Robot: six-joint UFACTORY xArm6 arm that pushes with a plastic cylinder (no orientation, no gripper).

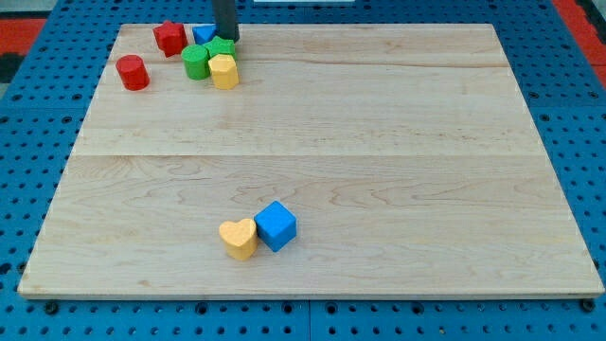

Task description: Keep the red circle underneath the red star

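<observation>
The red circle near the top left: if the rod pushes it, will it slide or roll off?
The red circle stands on its flat end, so it would probably slide, not roll. It looks squat, so tipping seems unlikely. The wooden board looks smooth.

Pale wooden worktop [379,142], planked, smooth and matt, grain running lengthwise. Beneath it, blue perforated base [28,114], matt, metal or plastic unclear. Blocks such as red circle [133,73] and blue cube [276,225]: painted, smooth, faintly satin. Dark matt rod [225,17].
</observation>
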